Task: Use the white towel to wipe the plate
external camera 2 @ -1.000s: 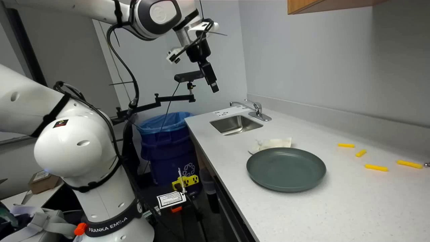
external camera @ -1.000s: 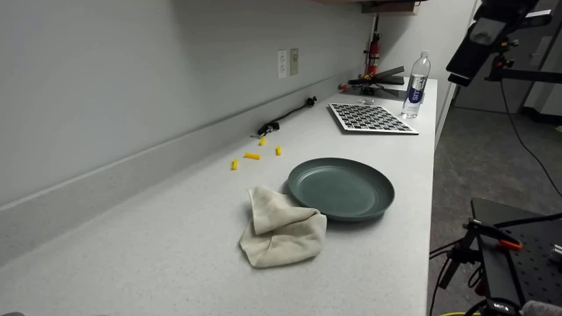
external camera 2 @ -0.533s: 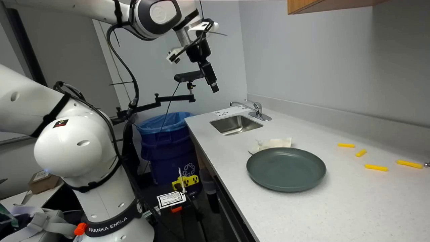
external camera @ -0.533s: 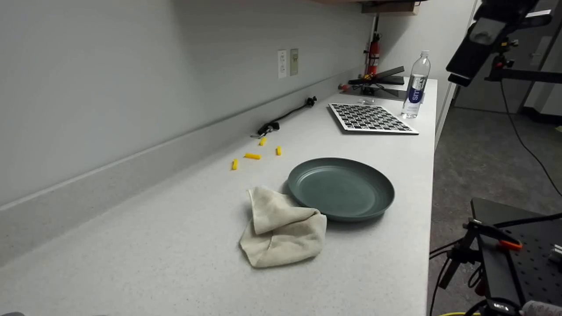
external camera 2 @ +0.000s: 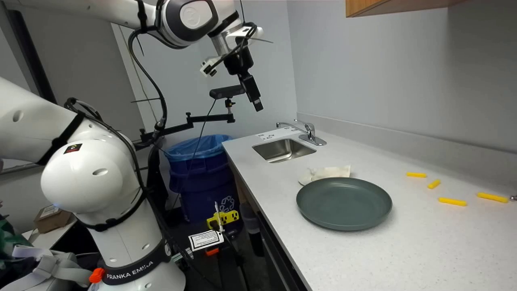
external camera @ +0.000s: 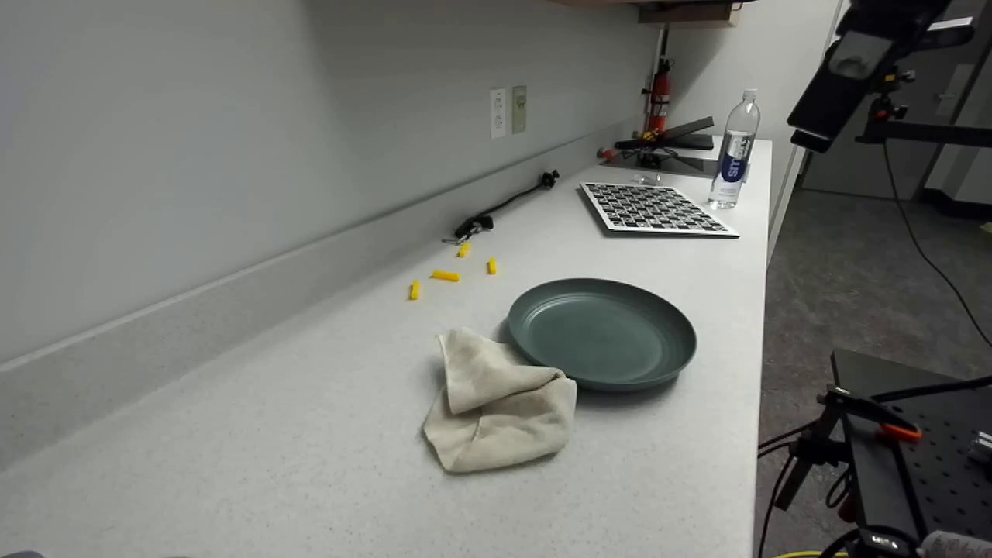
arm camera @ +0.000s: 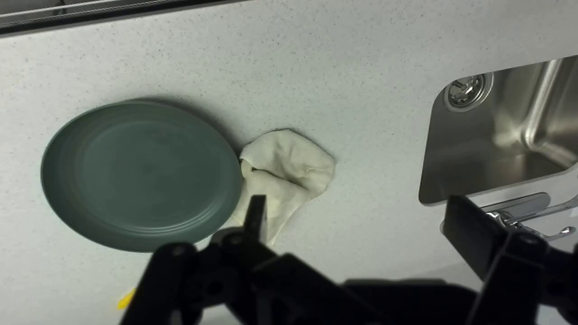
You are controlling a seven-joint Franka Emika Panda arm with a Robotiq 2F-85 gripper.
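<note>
The white towel lies crumpled on the counter against the plate's rim, in both exterior views (external camera: 504, 422) (external camera 2: 330, 173) and in the wrist view (arm camera: 289, 158). The dark green plate (external camera: 604, 333) lies flat on the counter; it also shows in the wrist view (arm camera: 149, 171) and in an exterior view (external camera 2: 343, 204). My gripper (arm camera: 357, 198) is open, with its fingers (arm camera: 256, 216) wide apart and nothing between them. It hangs high above the counter, at the sink end, in an exterior view (external camera 2: 258, 106). In the wrist view, one finger overlaps the towel's lower part.
A sink (external camera 2: 282, 150) and faucet (external camera 2: 310, 133) are beyond the towel. Several yellow pieces (external camera: 446, 275) lie near the wall. A checkered board (external camera: 659, 209) and a bottle (external camera: 731, 167) stand farther along. A cabinet (external camera 2: 400, 7) hangs overhead. The counter's front edge (arm camera: 126, 16) is near the plate.
The arm, gripper, towel and plate have not visibly moved. Only a green patch at the lower left edge of an exterior view has shifted.
</note>
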